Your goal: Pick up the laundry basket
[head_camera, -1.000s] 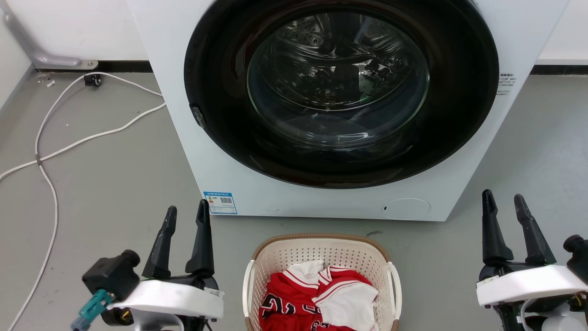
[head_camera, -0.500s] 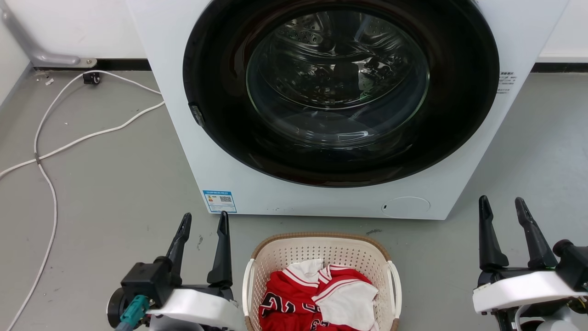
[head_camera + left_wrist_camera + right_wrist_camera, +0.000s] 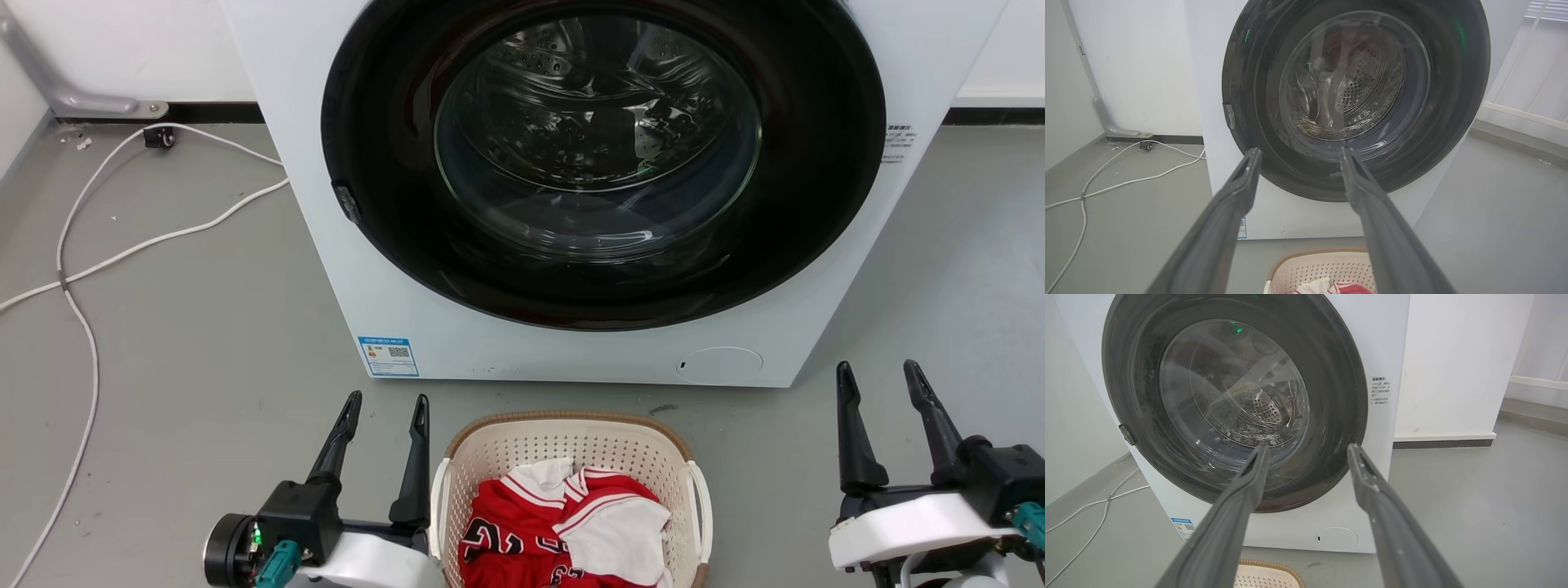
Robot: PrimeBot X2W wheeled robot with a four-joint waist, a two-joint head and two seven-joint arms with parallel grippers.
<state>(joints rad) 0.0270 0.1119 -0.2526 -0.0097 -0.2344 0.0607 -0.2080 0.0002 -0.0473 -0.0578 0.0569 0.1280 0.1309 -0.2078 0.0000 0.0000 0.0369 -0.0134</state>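
The laundry basket, cream and perforated with a brown rim and white side handles, stands on the floor at the bottom centre of the head view, holding red and white clothes. Its rim also peeks into the left wrist view and the right wrist view. My left gripper is open, its right finger close beside the basket's left handle. My right gripper is open and stands well off to the basket's right, apart from it. Nothing sits between either pair of fingers.
A white front-loading washing machine with a dark round door stands just behind the basket. White cables trail across the grey floor at the left. A wall runs behind, with a pale step at the right.
My left gripper has moved right and lower, ending next to the basket's left handle. My right gripper has dropped slightly and shifted a little left. The basket has not moved.
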